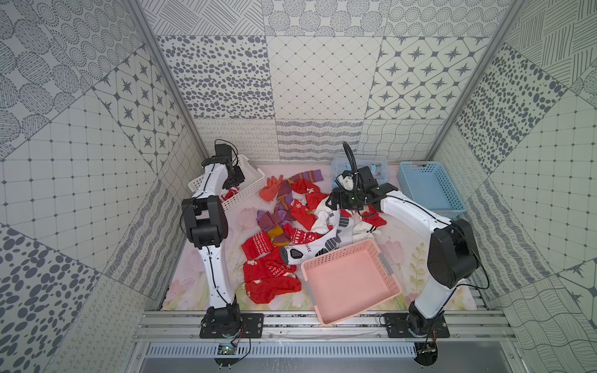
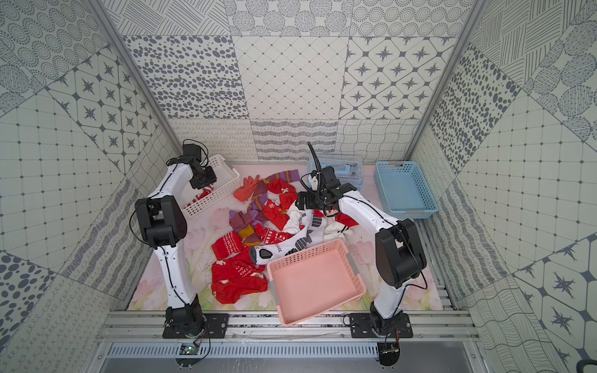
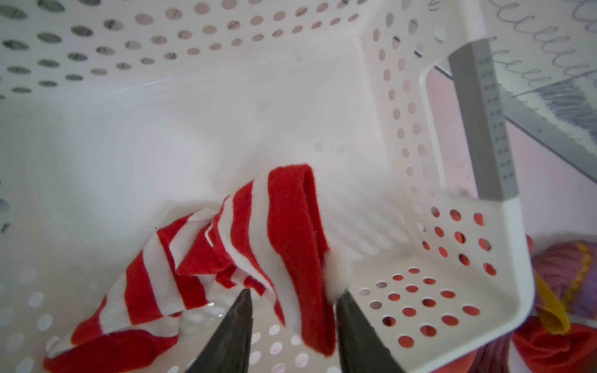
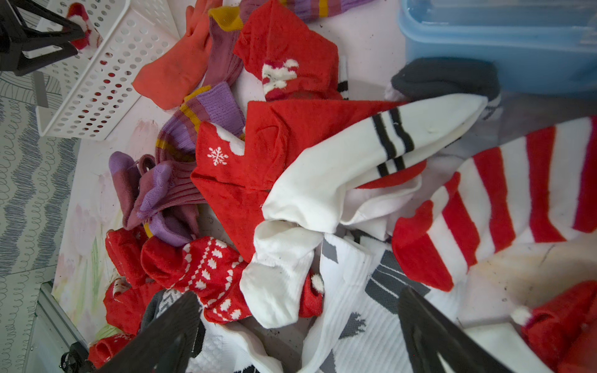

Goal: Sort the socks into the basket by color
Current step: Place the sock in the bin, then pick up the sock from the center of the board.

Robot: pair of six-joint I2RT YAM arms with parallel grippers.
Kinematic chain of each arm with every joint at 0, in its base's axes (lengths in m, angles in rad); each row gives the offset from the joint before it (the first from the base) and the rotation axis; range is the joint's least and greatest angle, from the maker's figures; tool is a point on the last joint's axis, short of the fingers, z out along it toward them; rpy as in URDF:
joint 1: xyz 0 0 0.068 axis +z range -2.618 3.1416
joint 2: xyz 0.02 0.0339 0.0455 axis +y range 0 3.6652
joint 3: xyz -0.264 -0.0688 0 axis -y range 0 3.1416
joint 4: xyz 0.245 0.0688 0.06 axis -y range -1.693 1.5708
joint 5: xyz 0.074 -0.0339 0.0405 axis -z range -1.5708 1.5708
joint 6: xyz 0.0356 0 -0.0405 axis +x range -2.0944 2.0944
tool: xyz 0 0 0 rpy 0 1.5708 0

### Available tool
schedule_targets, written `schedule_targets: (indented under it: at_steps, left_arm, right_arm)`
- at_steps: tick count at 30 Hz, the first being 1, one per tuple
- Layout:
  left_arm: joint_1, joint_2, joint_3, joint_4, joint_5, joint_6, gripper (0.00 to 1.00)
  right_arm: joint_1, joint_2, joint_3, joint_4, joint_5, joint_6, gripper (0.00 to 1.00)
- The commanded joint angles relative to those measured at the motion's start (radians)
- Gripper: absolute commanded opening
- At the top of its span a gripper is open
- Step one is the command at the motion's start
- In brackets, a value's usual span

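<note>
Left gripper (image 3: 292, 298) hangs inside the white basket (image 3: 513, 258), jaws parted around a red-and-white striped sock (image 3: 245, 226), whether gripped cannot be told. Right gripper (image 4: 300, 318) stands wide open, holding nothing, above the sock pile (image 1: 290, 226).

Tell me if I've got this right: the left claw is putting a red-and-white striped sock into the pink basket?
Not quite: that basket is white, not pink. The left wrist view shows the left claw over the striped sock inside the white basket. The pink basket holds nothing.

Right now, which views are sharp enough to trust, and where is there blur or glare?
Both top views: evenly lit, sharp, walls bowed by the wide lens. Left wrist: striped sock sharp, white basket floor washed out. Right wrist: sock pile crisp, right gripper fingers blurred.
</note>
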Motion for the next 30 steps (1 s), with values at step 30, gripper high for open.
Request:
schedule_targets:
  at_steps: [30]
  left_arm:
    - [-0.458,-0.76,-0.906,0.064,-0.084,-0.368,0.62]
  right_arm:
    - [0.086,-0.033,0.013,-0.008,-0.013,-0.036,0.98]
